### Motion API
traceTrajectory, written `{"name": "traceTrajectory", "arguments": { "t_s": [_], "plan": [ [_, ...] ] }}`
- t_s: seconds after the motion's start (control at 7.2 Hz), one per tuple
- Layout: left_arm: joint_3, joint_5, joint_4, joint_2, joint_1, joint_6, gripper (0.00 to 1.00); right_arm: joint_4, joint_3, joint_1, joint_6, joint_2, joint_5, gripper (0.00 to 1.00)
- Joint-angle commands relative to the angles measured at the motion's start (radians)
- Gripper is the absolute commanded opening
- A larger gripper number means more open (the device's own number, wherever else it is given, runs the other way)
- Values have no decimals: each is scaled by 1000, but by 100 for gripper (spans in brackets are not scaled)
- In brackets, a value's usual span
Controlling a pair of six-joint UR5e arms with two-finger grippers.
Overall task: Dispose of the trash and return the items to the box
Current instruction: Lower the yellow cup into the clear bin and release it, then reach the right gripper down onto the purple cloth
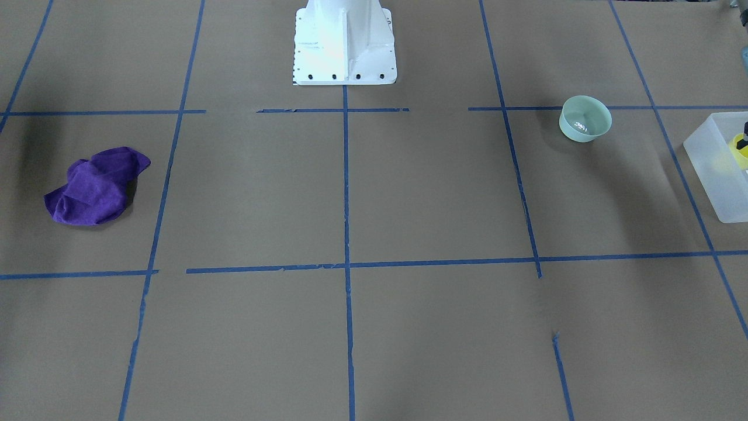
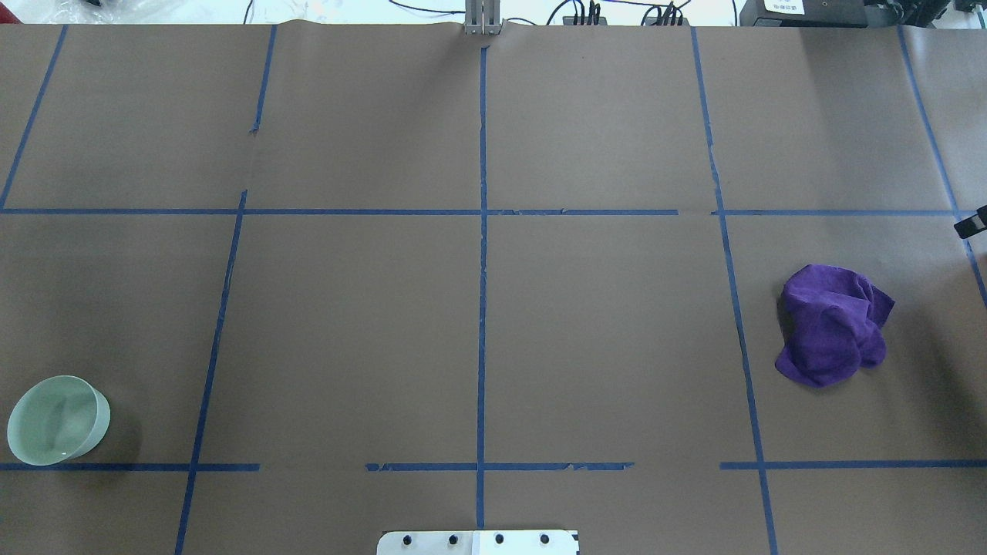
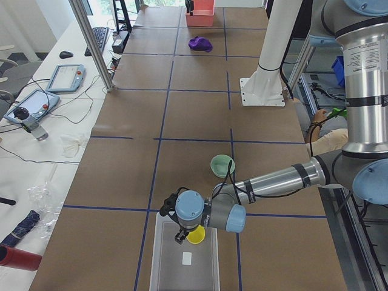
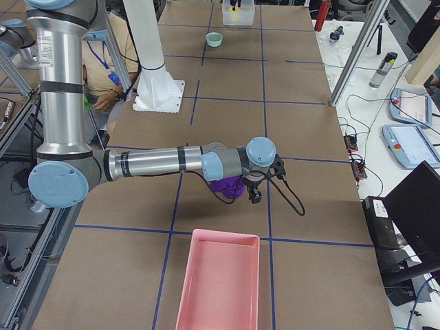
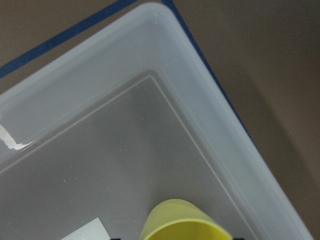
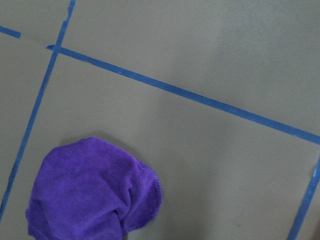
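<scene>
My left gripper [image 3: 183, 234] is over the translucent white box [image 3: 185, 267] at the table's left end and is opening above the small yellow cup [image 3: 195, 235]. The left wrist view shows the cup [image 5: 182, 222] on the box's floor, near a corner of its wall [image 5: 210, 100]. The cup [image 1: 741, 151] also shows at the front view's right edge. The mint-green bowl [image 2: 58, 420] stands upright on the table, beside the box. My right gripper [image 4: 256, 194] hovers beside a crumpled purple cloth [image 2: 833, 324]; I cannot tell whether it is open or shut.
A pink bin [image 4: 218, 282] stands at the table's right end, beyond the cloth. The white robot base [image 1: 343, 44] is at the near middle. Blue tape lines grid the brown table. A white label lies on the box floor.
</scene>
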Motion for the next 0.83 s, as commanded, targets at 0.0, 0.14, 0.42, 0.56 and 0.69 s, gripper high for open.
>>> {"name": "traceTrajectory", "arguments": {
  "t_s": [0.0,0.14,0.42,0.56,0.69],
  "plan": [
    [-251,6,289,-4,-77,-32,100,304,48,-141,431,-105,-41,100],
    [-310,15,344,-31,-82,-130,100,440,46,-248,677,-118,-87,100],
    [-315,6,310,-91,-68,-373,100,576,52,-510,1065,-109,-322,100],
    [-314,-2,299,-91,-65,-387,100,577,68,-562,1093,-111,-372,100],
    [-305,-2,296,-100,-60,-402,100,575,101,-567,1104,-123,-371,100]
  ]
}}
